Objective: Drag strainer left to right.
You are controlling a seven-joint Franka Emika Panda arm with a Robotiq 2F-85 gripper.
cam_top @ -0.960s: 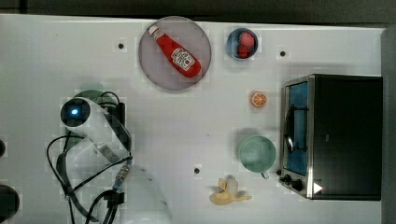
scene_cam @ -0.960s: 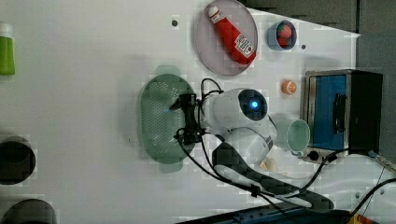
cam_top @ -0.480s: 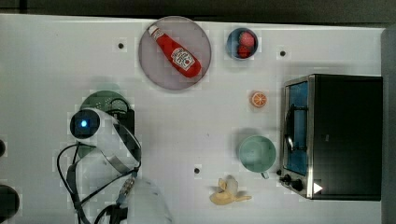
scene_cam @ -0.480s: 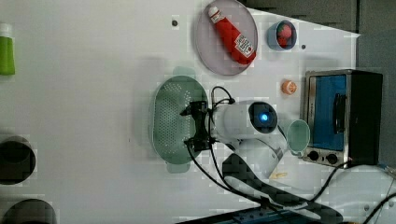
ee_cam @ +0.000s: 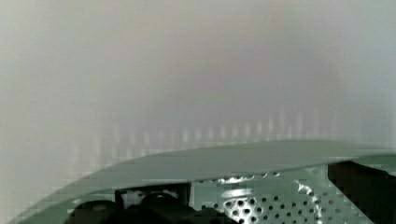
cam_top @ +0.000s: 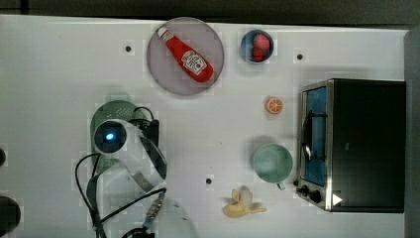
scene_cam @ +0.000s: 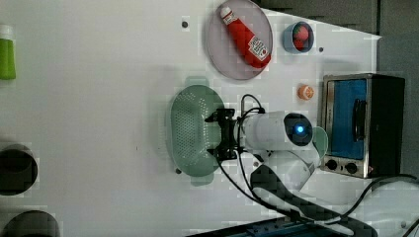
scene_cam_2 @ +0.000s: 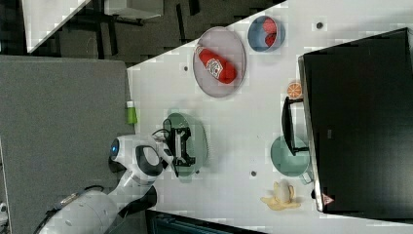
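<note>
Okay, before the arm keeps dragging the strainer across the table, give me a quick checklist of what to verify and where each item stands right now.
1. Gripper reaches the strainer: ok, in the left view it sits over the rim on the strainer's right side.
2. Fingers actually bear on the rim: cannot tell.
3. Strainer flat on the table: ok, it looks level in the left view.
4. Table just to the top view's right of the strainer free: ok, bare surface there.
5. Further along the path: not ok, the cup and the toaster oven stand there.
6. Plate with the ketchup bottle clear of the strainer: ok, apart in the top view.
</note>
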